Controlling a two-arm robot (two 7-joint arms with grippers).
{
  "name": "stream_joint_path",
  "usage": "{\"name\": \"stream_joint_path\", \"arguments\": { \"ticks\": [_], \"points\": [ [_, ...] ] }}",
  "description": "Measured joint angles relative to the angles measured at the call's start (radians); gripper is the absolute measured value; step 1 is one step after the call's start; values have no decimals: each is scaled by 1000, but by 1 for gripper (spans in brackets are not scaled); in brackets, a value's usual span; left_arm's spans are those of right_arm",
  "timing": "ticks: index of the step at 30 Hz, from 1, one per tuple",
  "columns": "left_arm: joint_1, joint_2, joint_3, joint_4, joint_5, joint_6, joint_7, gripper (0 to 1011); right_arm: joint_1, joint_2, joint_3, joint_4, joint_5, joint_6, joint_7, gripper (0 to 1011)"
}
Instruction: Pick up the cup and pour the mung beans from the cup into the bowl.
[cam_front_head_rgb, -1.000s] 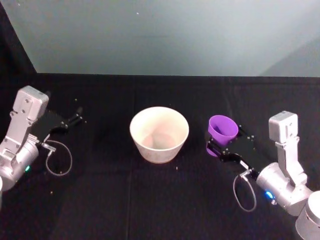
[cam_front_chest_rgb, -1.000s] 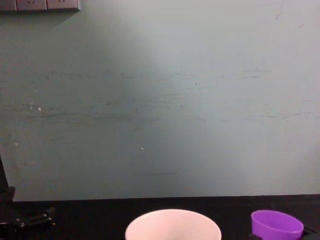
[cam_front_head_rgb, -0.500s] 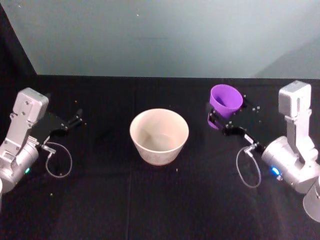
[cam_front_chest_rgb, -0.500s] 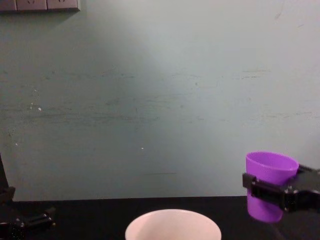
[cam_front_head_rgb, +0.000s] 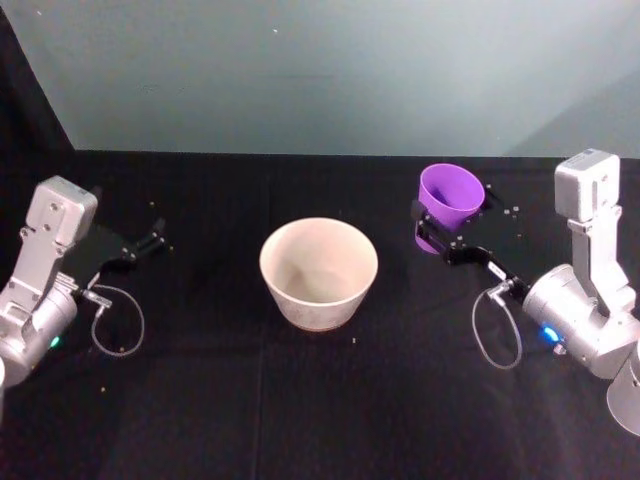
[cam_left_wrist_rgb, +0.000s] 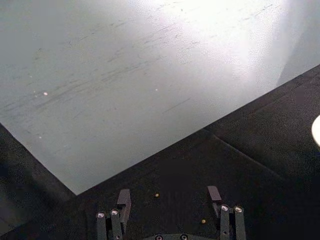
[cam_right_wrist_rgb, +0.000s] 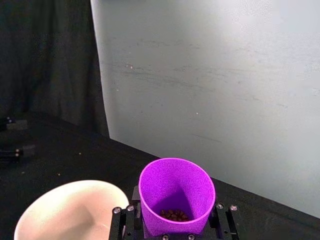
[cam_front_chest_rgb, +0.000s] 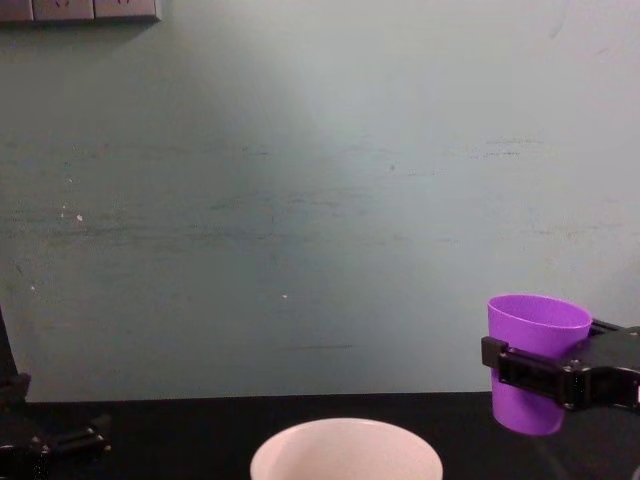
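Nearest you, the chest view cuts the bowl (cam_front_chest_rgb: 346, 452) off at its lower edge, so only the rim and upper wall show; in the head view the faint shading inside it is hard to read; a single loose grain lies on the black desk (cam_front_head_rgb: 300, 410) at the bowl's 5 o'clock. At the bowl's 9 o'clock, well apart, the left tool (cam_front_head_rgb: 150, 236) sits low over the desk with its fingers (cam_left_wrist_rgb: 123, 199) spread and nothing between them; two more loose grains lie just ahead of them.

At the bowl's 2 o'clock the right tool (cam_front_head_rgb: 435, 232) is clamped on the cup (cam_front_head_rgb: 452, 195) from both sides, hiding part of its lower wall; the cup is upright, apart from the bowl, its mouth well above the bowl's rim. The mung beans (cam_right_wrist_rgb: 174, 215) show from the right wrist as a small dark heap at the cup's bottom, partly hidden by its near wall.

Beyond is a pale wall (cam_front_chest_rgb: 320, 200); its sockets (cam_front_chest_rgb: 80, 9) are cut off at 11 o'clock.
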Motion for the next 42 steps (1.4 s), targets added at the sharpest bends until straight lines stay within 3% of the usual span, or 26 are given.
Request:
{"name": "stream_joint_path", "arguments": {
  "ticks": [42],
  "points": [
    [0,0,0,0,0,0,0,1000,0,2,-2,0,0,-6,-3,734]
  ]
}}
